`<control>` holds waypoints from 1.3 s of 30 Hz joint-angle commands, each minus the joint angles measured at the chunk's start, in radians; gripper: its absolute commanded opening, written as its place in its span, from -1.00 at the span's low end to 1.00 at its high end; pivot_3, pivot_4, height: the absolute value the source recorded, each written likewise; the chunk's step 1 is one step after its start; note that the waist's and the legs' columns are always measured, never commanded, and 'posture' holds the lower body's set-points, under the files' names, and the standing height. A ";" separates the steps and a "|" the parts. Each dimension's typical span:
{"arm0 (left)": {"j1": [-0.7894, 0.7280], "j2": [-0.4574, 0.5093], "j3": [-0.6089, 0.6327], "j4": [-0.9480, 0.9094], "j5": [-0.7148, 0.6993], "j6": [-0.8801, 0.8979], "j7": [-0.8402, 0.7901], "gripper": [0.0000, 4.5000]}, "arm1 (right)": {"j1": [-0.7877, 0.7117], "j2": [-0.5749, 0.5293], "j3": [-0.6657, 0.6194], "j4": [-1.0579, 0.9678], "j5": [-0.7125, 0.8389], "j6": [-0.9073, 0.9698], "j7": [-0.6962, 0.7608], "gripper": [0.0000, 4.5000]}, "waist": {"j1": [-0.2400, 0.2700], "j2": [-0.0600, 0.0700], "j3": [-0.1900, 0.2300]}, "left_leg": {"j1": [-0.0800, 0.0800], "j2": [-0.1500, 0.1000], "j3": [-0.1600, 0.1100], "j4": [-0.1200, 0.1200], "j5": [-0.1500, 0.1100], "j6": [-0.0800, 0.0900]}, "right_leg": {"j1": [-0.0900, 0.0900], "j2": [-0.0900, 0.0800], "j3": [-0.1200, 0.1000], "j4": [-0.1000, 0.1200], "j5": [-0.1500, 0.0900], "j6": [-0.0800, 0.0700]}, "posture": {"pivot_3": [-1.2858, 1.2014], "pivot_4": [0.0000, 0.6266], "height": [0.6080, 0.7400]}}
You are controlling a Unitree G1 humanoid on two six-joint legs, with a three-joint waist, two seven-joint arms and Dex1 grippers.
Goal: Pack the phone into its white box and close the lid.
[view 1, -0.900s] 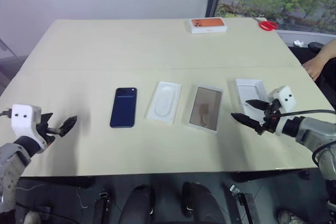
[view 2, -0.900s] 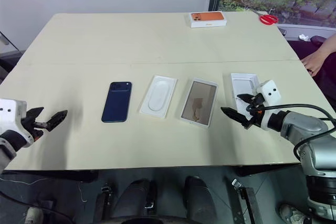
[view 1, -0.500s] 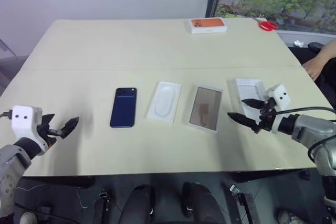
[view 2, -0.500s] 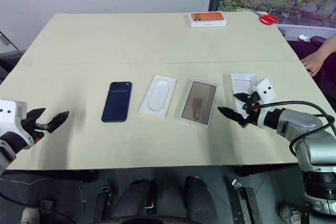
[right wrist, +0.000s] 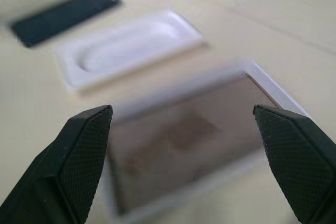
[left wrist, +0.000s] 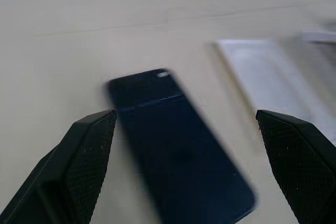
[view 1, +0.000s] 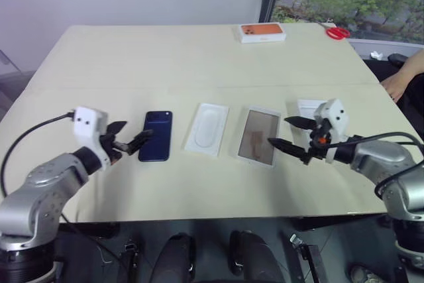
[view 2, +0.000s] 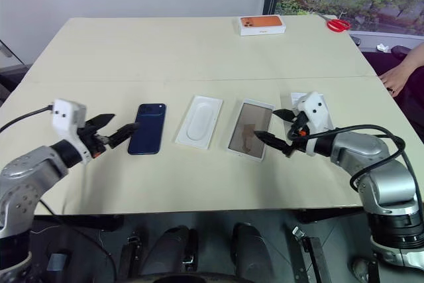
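- The left gripper stands wide open and empty, its tips just beside the left long side of the phone, apparently lined up to take it.
- The right gripper is equally wide and holds nothing, poised at the right edge of the white box (perhaps to steady it).
- Phone, white insert, box and lid lie flat in one row across the table, well spaced, which should make for easy picking.
- The lid sits partly hidden behind the right gripper.
- The head views take in the orange-topped box and red scissors at the far edge, plus a person's hand.
- The left wrist view brings the phone's camera corner close.
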 commanded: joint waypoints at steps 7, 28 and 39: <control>-0.449 -0.242 -0.181 0.266 -0.003 0.418 0.246 0.99 | -0.012 0.073 0.080 -0.196 0.027 0.033 -0.098 0.99 | 0.000 -0.002 0.000 | 0.002 0.000 -0.002 0.002 0.000 0.000 | 0.003 0.004 0.000 0.001 0.001 0.002 | 0.03 -0.52 1.00; -0.671 -0.447 -0.066 0.510 0.140 0.701 0.370 0.99 | 0.042 0.083 0.092 -0.252 0.033 0.029 -0.141 0.99 | 0.000 -0.002 0.000 | 0.012 0.002 -0.001 0.000 0.001 -0.001 | 0.009 0.006 0.002 0.003 0.000 0.003 | 0.03 -0.52 1.00; -0.679 -0.490 0.036 0.500 0.175 0.763 0.371 -0.26 | 0.033 0.088 0.109 -0.251 0.034 0.029 -0.138 1.00 | 0.001 -0.002 0.000 | 0.011 0.002 -0.001 0.000 0.001 -0.001 | 0.009 0.006 0.002 0.003 0.000 0.003 | 0.03 -0.52 1.00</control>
